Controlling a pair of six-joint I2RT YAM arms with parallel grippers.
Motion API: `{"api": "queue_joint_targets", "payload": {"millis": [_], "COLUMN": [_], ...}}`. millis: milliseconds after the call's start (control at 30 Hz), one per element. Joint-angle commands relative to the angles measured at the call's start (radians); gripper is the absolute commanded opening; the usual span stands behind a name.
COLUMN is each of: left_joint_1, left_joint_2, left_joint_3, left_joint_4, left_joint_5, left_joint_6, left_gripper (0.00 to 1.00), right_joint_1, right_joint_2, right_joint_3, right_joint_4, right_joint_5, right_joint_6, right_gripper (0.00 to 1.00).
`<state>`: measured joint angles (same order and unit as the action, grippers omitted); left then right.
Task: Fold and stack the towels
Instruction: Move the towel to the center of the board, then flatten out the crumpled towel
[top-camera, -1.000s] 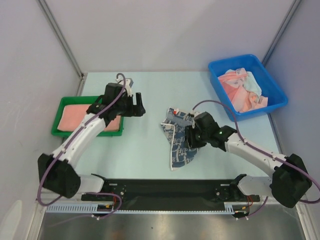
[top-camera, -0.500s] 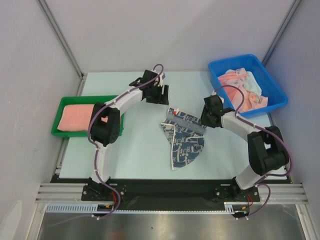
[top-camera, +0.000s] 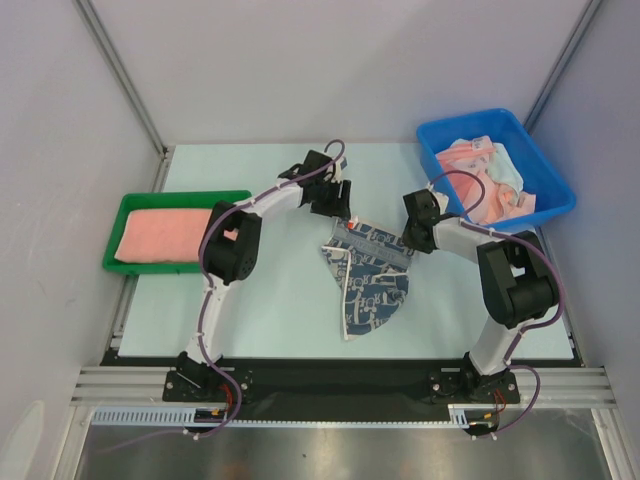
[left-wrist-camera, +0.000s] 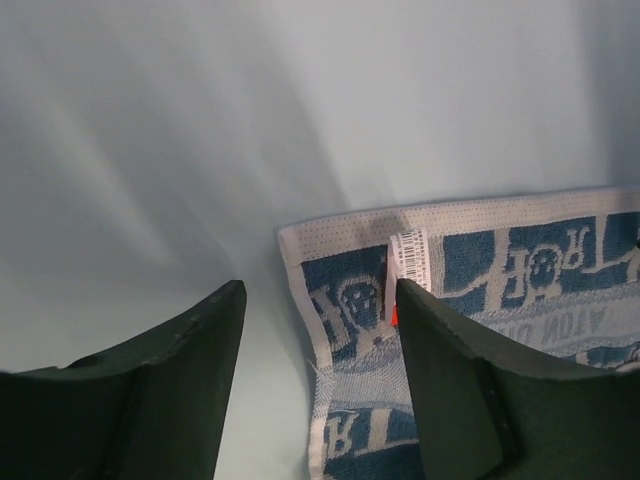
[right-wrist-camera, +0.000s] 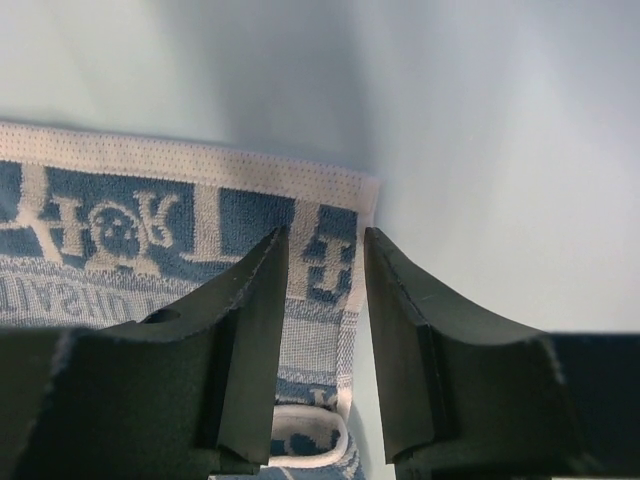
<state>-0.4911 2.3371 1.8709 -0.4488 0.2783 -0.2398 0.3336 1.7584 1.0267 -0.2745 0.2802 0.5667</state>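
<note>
A navy-and-white patterned towel (top-camera: 370, 285) lies crumpled and partly folded on the table's middle. My left gripper (top-camera: 336, 207) is open over its far left corner. In the left wrist view the fingers (left-wrist-camera: 450, 380) straddle that corner's white edge, near the towel's (left-wrist-camera: 540, 265) small barcode tag (left-wrist-camera: 411, 258). My right gripper (top-camera: 413, 238) is open at the far right corner. In the right wrist view (right-wrist-camera: 325, 275) its jaws stand a small gap apart over the towel's (right-wrist-camera: 120, 225) edge. A salmon-pink towel (top-camera: 160, 235) lies flat in the green tray (top-camera: 112, 266).
A blue bin (top-camera: 470, 122) at the back right holds several crumpled pink and white towels (top-camera: 485, 180). Grey walls and metal posts close in the table at the back and sides. The arms' base rail runs along the near edge.
My left gripper has moved from beside the green tray to the patterned towel's far left corner. My right gripper has moved from the towel's middle to its far right corner.
</note>
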Motion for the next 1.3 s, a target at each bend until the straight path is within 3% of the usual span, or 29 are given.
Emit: {"api": "queue_joint_targets", "payload": {"millis": [0, 400, 500, 600, 633, 700, 733, 800, 933, 1133, 1267], "left_joint_1": [-0.006, -0.018, -0.020, -0.020, -0.020, -0.020, -0.017, -0.009, 0.037, 0.065, 0.062], "left_joint_2": [0.034, 0.048, 0.048, 0.042, 0.041, 0.024, 0.013, -0.010, -0.216, -0.453, -0.642], "left_joint_3": [0.025, -0.003, -0.001, 0.002, 0.005, 0.007, 0.011, 0.028, 0.059, 0.174, 0.094], "left_joint_4": [0.004, 0.027, 0.030, 0.022, 0.019, 0.013, 0.003, -0.022, -0.047, -0.120, -0.146], "left_joint_5": [0.032, 0.076, 0.090, 0.096, 0.099, 0.101, 0.104, 0.110, 0.073, 0.067, 0.065], "left_joint_6": [-0.018, -0.039, -0.047, -0.053, -0.053, -0.059, -0.062, -0.064, -0.055, -0.026, -0.026], "left_gripper": [0.65, 0.37, 0.26, 0.02, 0.00, 0.00, 0.00, 0.00, 0.00, 0.00, 0.00], "right_joint_1": [-0.014, -0.065, -0.064, -0.065, -0.065, -0.070, -0.073, -0.070, -0.064, -0.061, -0.041], "right_joint_2": [0.004, 0.030, 0.041, 0.055, 0.055, 0.055, 0.050, 0.012, -0.134, -0.330, -0.460], "right_joint_3": [0.004, -0.028, -0.031, -0.037, -0.036, -0.036, -0.031, -0.010, 0.130, 0.450, 0.535], "right_joint_4": [0.046, 0.095, 0.100, 0.115, 0.116, 0.127, 0.135, 0.150, 0.103, -0.012, -0.095], "right_joint_5": [0.057, -0.042, -0.055, -0.078, -0.087, -0.110, -0.133, -0.162, -0.188, -0.202, -0.242], "right_joint_6": [0.002, -0.004, -0.001, -0.004, -0.005, -0.014, -0.022, -0.054, -0.175, -0.251, -0.281], "right_gripper": [0.41, 0.41, 0.39, 0.28, 0.25, 0.14, 0.01, 0.00, 0.00, 0.00, 0.00]}}
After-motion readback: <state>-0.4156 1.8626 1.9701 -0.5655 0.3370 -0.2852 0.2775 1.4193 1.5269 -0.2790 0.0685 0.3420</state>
